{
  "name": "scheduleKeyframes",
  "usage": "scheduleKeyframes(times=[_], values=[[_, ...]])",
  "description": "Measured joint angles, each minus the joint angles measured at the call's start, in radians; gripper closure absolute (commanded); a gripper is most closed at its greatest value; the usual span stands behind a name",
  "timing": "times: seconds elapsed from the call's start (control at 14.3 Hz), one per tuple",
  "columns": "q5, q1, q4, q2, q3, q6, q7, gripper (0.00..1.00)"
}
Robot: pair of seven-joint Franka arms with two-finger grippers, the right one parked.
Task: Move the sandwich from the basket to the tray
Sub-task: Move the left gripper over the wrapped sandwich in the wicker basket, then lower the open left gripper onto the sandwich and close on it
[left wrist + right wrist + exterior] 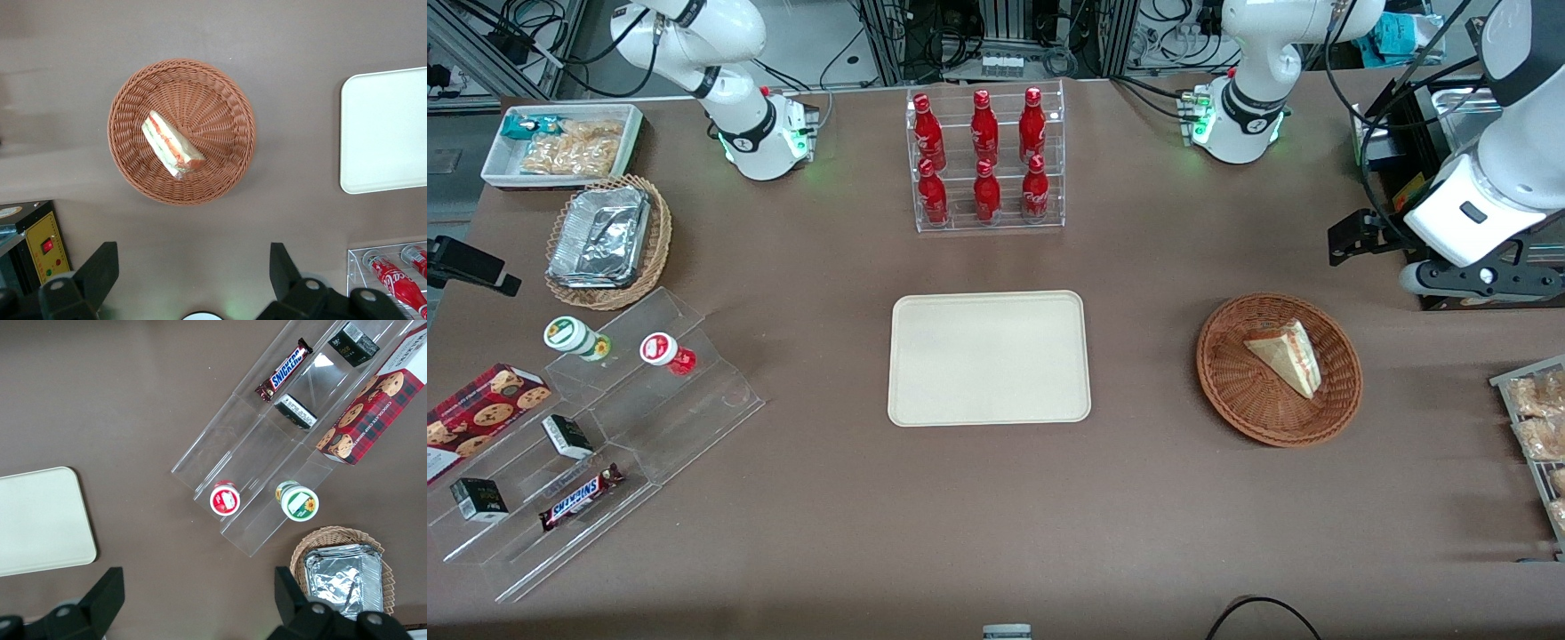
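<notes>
The sandwich (1286, 355) lies in the basket (1232, 387), cut edge facing up, near the middle. The hand (193, 277) hangs high above bare surface (1138, 498) beside the basket rim, fingers (100, 267) spread wide, gripping nothing. The tray (989, 357) sits well apart, open surface between.

Even, bright overhead light; soft short shadows only. Brown worktop (1138, 498) matte, no glare. Foil pan (598, 236) throws bright glints. Clear bottle rack (985, 160) and stepped stand (605, 444) show pale reflections. Gripper (193, 283) high above worktop, fingers (100, 270) spread, dark and slightly soft. Front view sharp throughout.
</notes>
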Motion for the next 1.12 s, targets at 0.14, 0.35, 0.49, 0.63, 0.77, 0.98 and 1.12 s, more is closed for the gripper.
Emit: scheduleKeyframes(times=[0.14, 0.35, 0.49, 0.63, 0.77, 0.98, 1.12], values=[[0.0, 0.0, 0.0, 0.002, 0.0, 0.004, 0.004, 0.0], [0.025, 0.0, -0.026, 0.013, 0.001, 0.006, 0.006, 0.0], [0.042, 0.0, -0.101, 0.022, 0.006, 0.059, 0.006, 0.0], [0.049, 0.0, -0.225, 0.025, 0.021, 0.187, 0.006, 0.0], [0.05, 0.001, -0.365, 0.024, 0.043, 0.351, 0.009, 0.0], [0.05, 0.001, -0.56, 0.024, 0.074, 0.605, 0.01, 0.0], [0.05, 0.001, -0.655, 0.023, 0.089, 0.729, -0.006, 0.0]])
